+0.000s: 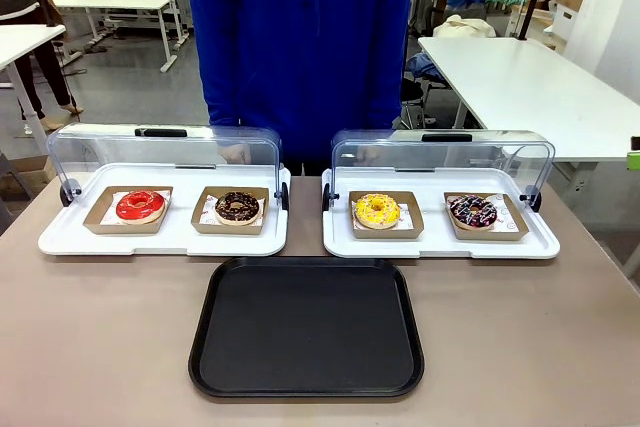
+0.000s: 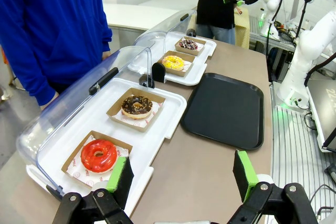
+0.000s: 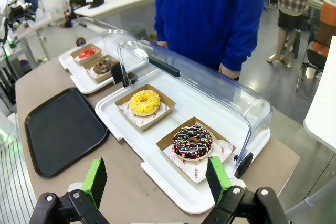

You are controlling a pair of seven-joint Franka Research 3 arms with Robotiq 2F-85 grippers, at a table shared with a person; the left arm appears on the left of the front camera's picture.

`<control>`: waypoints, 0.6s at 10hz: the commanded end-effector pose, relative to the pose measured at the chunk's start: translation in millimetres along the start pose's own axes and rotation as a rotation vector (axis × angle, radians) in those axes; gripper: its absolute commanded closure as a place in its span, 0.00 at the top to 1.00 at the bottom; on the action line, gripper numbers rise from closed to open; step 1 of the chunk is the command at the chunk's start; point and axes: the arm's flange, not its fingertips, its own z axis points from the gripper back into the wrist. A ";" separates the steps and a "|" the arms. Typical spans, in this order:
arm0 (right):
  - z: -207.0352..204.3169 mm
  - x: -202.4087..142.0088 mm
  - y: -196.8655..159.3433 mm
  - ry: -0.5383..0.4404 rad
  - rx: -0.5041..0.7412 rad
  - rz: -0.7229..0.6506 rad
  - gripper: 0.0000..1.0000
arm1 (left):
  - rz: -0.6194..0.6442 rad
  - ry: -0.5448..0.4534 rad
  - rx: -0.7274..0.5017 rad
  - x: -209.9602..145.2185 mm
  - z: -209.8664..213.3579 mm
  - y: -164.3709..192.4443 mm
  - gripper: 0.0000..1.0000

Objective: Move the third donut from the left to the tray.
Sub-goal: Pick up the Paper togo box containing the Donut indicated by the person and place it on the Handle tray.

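Note:
The third donut [image 1: 376,210] has bright yellow icing and rests in a square brown cardboard holder on the left half of the right white display tray [image 1: 440,239]; it also appears as the yellow donut [image 2: 172,62] and the yellow donut [image 3: 144,102] in the wrist views. The black tray [image 1: 307,327] lies bare in front of both display trays, seen too as the black tray [image 2: 226,109] and the black tray [image 3: 58,129]. My left gripper [image 2: 182,174] is open above the table's left end. My right gripper [image 3: 157,177] is open above the right end, near the sprinkled chocolate donut [image 3: 192,142].
A red-iced donut [image 1: 139,205] and a chocolate donut [image 1: 237,207] sit on the left display tray [image 1: 160,237]. Both clear lids [image 1: 165,147] stand swung open at the back. A person in a blue top [image 1: 300,37] stands at the far side, hands behind the lids.

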 end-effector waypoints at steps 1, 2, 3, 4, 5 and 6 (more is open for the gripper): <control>-1.3 2.1 -3.9 -0.034 -0.001 0.027 1.00 | -0.014 -0.014 -0.008 0.9 1.8 1.0 1.00; -1.3 2.1 -3.9 -0.034 -0.001 0.027 1.00 | -0.014 -0.014 -0.008 0.9 1.8 1.0 1.00; -1.3 2.1 -3.9 -0.034 -0.001 0.027 1.00 | -0.014 -0.014 -0.008 0.9 1.8 1.0 1.00; -1.3 2.1 -3.9 -0.034 -0.001 0.027 1.00 | -0.014 -0.014 -0.008 0.9 1.8 1.0 1.00; -1.3 2.1 -3.9 -0.034 -0.001 0.027 1.00 | -0.014 -0.014 -0.008 0.9 1.8 1.0 1.00; -1.3 2.1 -3.9 -0.034 -0.001 0.027 1.00 | -0.014 -0.014 -0.008 0.9 1.8 1.0 1.00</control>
